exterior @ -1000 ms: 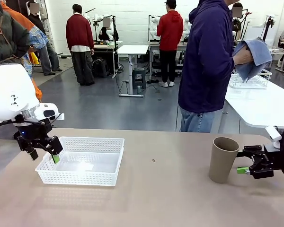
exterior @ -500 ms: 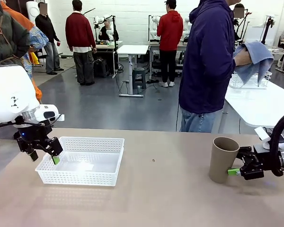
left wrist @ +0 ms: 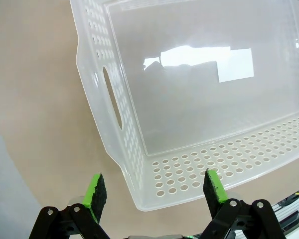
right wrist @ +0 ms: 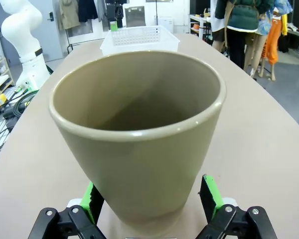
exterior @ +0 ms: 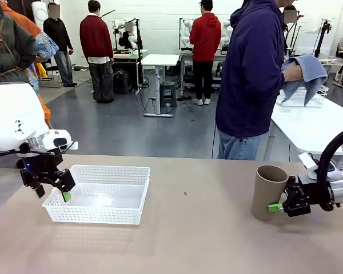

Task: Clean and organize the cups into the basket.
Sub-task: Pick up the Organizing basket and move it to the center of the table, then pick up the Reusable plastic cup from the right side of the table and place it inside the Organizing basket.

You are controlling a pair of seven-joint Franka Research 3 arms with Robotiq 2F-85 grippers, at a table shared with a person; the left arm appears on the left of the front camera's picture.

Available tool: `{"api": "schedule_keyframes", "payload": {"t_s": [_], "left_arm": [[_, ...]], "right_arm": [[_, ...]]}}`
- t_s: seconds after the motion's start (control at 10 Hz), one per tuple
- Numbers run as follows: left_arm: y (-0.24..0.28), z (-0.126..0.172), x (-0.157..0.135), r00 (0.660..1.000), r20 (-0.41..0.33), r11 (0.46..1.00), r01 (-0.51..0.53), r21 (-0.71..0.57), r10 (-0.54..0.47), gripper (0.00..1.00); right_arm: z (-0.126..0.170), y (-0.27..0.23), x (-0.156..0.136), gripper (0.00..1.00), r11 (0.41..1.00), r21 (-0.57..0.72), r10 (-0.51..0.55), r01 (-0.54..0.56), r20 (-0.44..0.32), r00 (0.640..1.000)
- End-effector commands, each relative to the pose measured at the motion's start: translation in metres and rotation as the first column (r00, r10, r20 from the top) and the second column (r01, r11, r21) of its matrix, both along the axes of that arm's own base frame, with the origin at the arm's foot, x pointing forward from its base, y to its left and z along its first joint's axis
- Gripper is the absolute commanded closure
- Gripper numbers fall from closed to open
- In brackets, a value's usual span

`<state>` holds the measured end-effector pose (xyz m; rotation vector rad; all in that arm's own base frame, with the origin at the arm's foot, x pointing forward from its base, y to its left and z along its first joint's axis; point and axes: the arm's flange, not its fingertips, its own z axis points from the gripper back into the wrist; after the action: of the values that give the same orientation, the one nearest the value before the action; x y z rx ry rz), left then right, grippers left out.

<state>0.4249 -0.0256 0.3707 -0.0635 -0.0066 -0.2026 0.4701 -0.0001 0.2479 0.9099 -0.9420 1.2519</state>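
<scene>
Right jaws: spread, newly advanced astride tan cup [exterior: 268, 194], lower right | left jaws: spread above basket [exterior: 97, 214] corner | grasp likely imminent

Surface [exterior: 188, 240]: tan, matte, stretching across the whole foreground.
Person in navy hoodie [exterior: 251, 74]: standing at the far edge, right of centre, wearing jeans and facing right.
Blue cloth [exterior: 308, 71]: being held bunched at chest height by that person, draping downward.
White side table [exterior: 314, 128]: standing behind the surface at right, carrying a wire basket [exterior: 300, 98].
Background: a person in a red sweater [exterior: 96, 40] and a person in a red hoodie [exterior: 205, 37] standing with their backs turned.
Floor [exterior: 131, 125]: grey, reflecting light.
</scene>
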Motion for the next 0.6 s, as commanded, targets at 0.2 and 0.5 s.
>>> {"api": "schedule_keyframes", "payload": {"t_s": [0.2, 0.5], "left_arm": [[-0.002, -0.019, 0.008, 0.998, 0.032, 0.996, -0.061, 0.064, 0.059, 0.00], [-0.004, -0.026, 0.011, 0.997, 0.042, 0.995, -0.067, 0.068, 0.064, 0.00]], "right_arm": [[-0.007, 0.022, 0.010, 0.00, 1.000, 0.008, 0.012, -0.012, 0.003, 1.000], [-0.007, 0.031, 0.009, 0.00, 1.000, 0.013, 0.015, -0.015, 0.000, 1.000]]}}
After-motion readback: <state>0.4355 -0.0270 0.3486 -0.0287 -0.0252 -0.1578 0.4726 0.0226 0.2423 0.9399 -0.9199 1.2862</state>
